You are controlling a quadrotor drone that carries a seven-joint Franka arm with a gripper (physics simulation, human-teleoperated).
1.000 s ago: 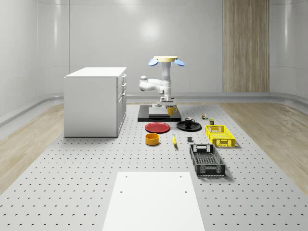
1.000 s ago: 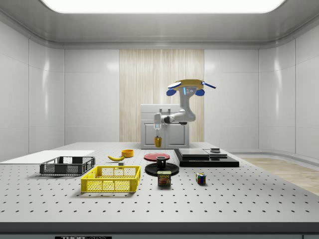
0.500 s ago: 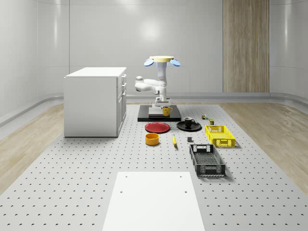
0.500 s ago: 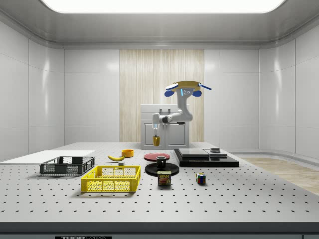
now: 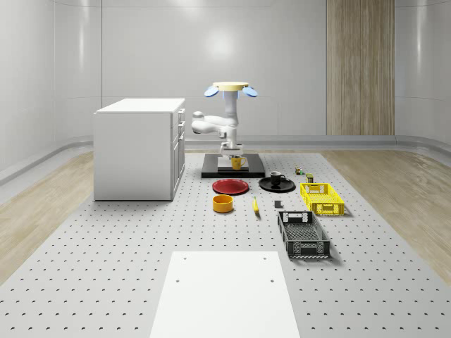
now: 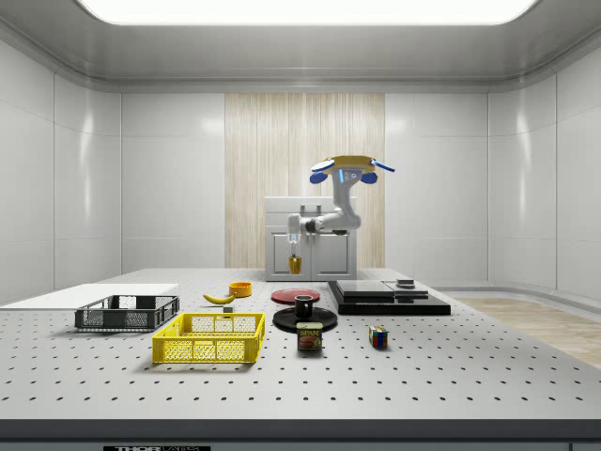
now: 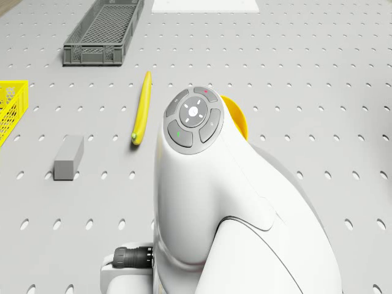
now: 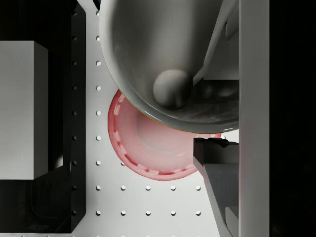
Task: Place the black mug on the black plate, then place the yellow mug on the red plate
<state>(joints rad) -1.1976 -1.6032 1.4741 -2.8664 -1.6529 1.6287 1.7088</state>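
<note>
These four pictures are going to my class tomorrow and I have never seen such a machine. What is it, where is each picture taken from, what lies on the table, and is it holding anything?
It is a simulated flying drone carrying a robot arm that ends in a two-finger hand. Two pictures come from fixed cameras, one looking down over the room, one from the side. One camera sits on the drone's body, one on the wrist. The drone hovers above the table, with a dark platform behind it. The hand holds a yellow mug in the air. Below lies the red plate. Beside it the black mug already stands on the black plate. Crates, a banana and a bowl lie nearby.
</note>
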